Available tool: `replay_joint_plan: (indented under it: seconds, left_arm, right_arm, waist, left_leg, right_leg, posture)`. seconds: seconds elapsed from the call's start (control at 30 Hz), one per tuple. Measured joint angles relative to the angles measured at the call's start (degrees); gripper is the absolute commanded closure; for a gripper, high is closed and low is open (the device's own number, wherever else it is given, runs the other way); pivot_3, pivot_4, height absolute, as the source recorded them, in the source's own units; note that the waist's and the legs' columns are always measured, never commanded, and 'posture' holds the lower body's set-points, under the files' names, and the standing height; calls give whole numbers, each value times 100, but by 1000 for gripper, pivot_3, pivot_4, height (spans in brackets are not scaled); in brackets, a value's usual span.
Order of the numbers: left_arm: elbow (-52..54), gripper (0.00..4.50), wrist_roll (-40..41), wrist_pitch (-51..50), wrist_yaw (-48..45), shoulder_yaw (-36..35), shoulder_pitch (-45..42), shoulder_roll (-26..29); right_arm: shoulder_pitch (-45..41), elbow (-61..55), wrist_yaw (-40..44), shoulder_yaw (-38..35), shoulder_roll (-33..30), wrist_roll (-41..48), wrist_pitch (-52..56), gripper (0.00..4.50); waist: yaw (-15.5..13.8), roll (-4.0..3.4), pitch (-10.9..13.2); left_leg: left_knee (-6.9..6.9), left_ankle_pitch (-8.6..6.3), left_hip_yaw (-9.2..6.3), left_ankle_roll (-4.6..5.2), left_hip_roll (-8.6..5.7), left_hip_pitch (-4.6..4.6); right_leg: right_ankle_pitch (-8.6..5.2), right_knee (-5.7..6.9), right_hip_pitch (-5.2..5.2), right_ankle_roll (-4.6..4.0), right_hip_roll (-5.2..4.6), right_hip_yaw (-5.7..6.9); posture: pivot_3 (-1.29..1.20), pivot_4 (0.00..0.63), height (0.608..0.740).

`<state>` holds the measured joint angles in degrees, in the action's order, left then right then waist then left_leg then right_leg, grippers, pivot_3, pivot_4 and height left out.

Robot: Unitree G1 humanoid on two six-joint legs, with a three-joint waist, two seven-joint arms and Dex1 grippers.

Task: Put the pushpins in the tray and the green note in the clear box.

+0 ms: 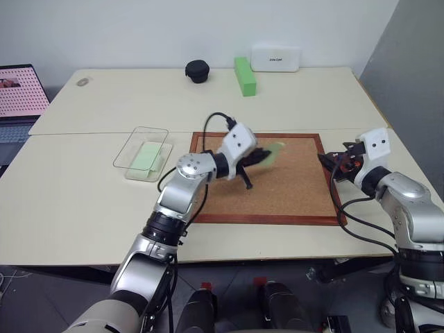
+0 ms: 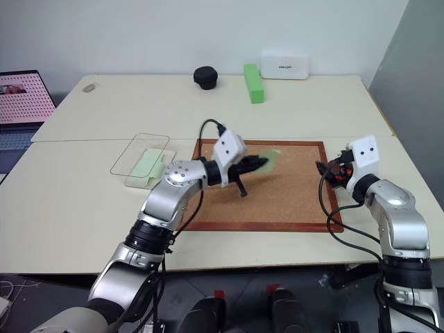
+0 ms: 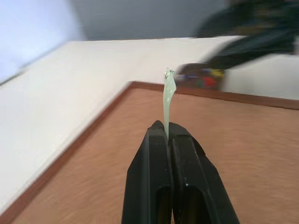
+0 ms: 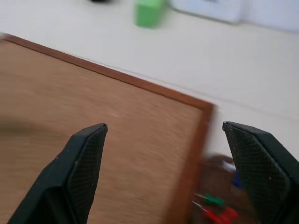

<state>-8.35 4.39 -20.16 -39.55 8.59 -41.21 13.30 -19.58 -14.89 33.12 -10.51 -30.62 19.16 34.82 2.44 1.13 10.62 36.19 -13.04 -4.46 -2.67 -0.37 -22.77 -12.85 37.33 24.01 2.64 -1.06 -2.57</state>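
My left gripper [image 1: 258,157] is shut on the green note [image 1: 275,150], holding it above the middle of the corkboard [image 1: 291,194]. In the left wrist view the green note [image 3: 167,100] stands edge-on out of the closed fingers [image 3: 156,158]. My right gripper [image 4: 164,125] is open with nothing between its fingers, over the corkboard's right edge. Just below it sits the tray [image 4: 214,175] with several pushpins [image 4: 216,207] in it, red and green among them. The clear box [image 1: 126,158] rests left of the corkboard with a pale green slip [image 1: 146,157] inside.
A bright green block [image 1: 245,75], a white case [image 1: 275,58] and a black round object [image 1: 197,71] stand at the table's far edge. A laptop [image 1: 21,90] is at the far left. The table's right edge runs close behind my right arm.
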Motion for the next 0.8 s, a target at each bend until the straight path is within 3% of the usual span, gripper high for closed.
replay_joint_plan:
  seconds: [0.2,0.47,0.8]
  left_arm:
    - [217,4500,-211,-473,1434,-852,127,213]
    - [141,4500,-567,-950,3289,-1980,417,449]
    - [346,2640,-502,-1489,4267,-2452,572,132]
  right_arm:
    - [-53,-1408,315,409,278,1131,507,306]
    - [-650,-1795,224,1060,657,1624,813,306]
    - [-680,-1616,201,1272,719,1605,652,246]
  waist:
    - [0,0,0]
    - [-64,3,0]
    - [-83,7,0]
  left_leg:
    - [4,0,-4,0,1,2]
    - [16,0,-12,-1,-3,-4]
    - [27,0,-14,-1,-4,-7]
  right_leg:
    - [0,3,-2,0,-1,4]
    - [1,9,-1,-1,-5,12]
    - [4,20,0,0,-9,16]
  posture:
    - [0,150,740]
    - [0,150,740]
    - [0,150,740]
